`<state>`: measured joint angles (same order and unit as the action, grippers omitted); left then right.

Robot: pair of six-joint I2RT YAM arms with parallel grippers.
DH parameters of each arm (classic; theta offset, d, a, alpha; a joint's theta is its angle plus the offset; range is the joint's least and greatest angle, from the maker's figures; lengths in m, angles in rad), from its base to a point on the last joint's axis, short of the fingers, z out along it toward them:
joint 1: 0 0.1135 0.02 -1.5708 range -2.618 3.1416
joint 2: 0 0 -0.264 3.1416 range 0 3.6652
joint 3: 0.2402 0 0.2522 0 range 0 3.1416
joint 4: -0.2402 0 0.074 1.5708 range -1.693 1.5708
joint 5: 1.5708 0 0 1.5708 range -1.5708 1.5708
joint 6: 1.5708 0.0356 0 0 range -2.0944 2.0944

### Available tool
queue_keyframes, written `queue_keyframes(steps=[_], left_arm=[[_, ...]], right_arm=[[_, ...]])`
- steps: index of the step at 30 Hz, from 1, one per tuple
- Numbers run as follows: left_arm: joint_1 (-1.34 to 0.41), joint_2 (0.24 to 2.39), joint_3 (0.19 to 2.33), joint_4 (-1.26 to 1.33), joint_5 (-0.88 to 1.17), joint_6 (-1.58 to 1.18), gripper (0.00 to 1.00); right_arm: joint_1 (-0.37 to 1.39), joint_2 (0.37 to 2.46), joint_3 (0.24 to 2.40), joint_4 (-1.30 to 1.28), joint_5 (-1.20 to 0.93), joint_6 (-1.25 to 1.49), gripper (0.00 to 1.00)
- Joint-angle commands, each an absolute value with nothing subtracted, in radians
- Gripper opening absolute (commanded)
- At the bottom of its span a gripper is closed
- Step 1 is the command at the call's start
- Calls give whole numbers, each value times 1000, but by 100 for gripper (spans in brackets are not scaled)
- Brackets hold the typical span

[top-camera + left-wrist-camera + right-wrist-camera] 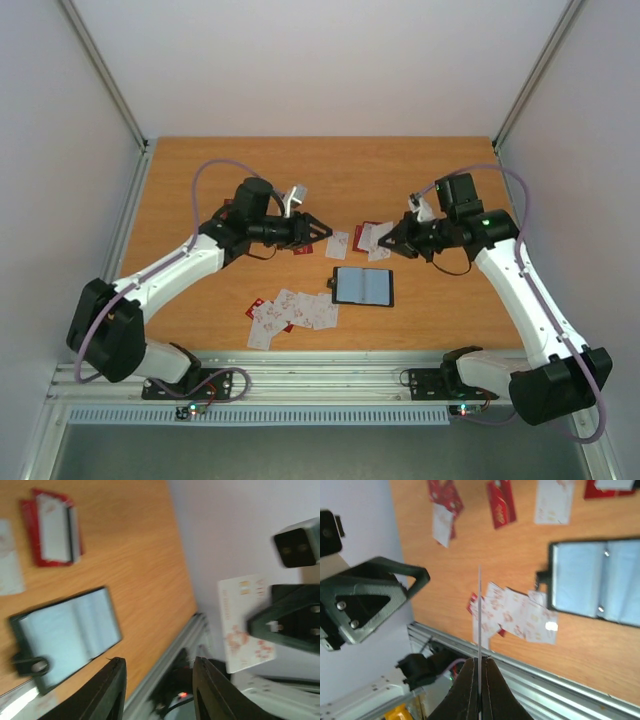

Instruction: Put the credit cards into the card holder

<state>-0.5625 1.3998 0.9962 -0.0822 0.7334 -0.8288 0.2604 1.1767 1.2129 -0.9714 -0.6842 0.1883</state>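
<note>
1. Orange-brown wood forms the table [180,200], with pale walls around it and a metal rail [330,375] along the near edge.
2. Near the table's middle, between the two arms, the card holder [362,287] lies open and flat. It has a black rim, a pale bluish-grey inside and a small black tab on its left edge. Only the pale lining shows in its two halves.
3. Of the credit cards, a fan of white ones with red marks [292,312] lies just near-left of the holder. A single white one [339,245] and a red-and-white group [372,237] lie beyond it.
4. Held in the air, the right gripper [479,662] is pinched closed on a white card [235,610] with red marks.
5. Facing that card, the left gripper [162,690] has its fingers moderately apart and holds nothing.
</note>
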Motion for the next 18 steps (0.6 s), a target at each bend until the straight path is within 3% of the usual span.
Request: queue_keyframes(steps=[1, 18], left_arm=[[-569, 1476, 1025, -431, 663, -530, 37], [-641, 1798, 1177, -566, 610, -438, 20]], right_arm=[[251, 1207, 1137, -1040, -686, 76, 1], [252, 1481, 1029, -961, -701, -142, 1]])
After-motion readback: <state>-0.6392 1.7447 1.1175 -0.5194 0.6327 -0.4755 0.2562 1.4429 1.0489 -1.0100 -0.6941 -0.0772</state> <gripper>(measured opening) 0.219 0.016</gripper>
